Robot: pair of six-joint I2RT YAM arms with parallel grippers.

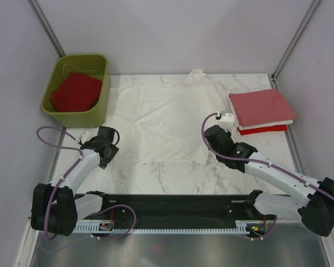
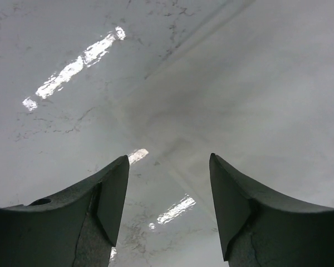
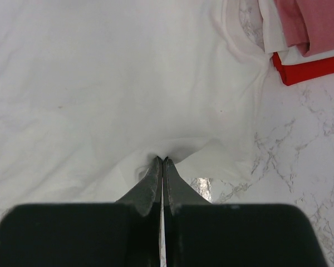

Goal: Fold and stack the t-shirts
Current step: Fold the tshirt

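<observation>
Grip noted at the right gripper [image 3: 163, 161]: jaws pressed flat together, with a pucker of the white t-shirt [image 1: 161, 119] caught at the tips. The pinch sits near the shirt's 4 o'clock corner, by the sleeve.

The left gripper [image 2: 168, 157] is held with jaws apart and nothing between them. It is low over the shirt's 8 o'clock edge, which runs diagonally below it in the wrist view. No hold has been taken there yet.

The shirt is spread flat at the centre of the table [image 1: 172, 178], collar toward 3 o'clock. A folded stack [image 1: 261, 108] lies at 3 o'clock with salmon pink on top. A red t-shirt [image 1: 75, 92] is left in the tub [image 1: 78, 118] at 10 o'clock.

Step judged: both near corners are to be taken for a first fold. For a clean fold, the left pinch near the hem should be matched to the right one by the sleeve, through both layers. The two sides should then be lifted together so the near edge stays straight.

Room: bare marble is open at 6 o'clock. The collar end lies just beside the stack, and the tub is near the hem end, so any sideways sweep should be kept short.
</observation>
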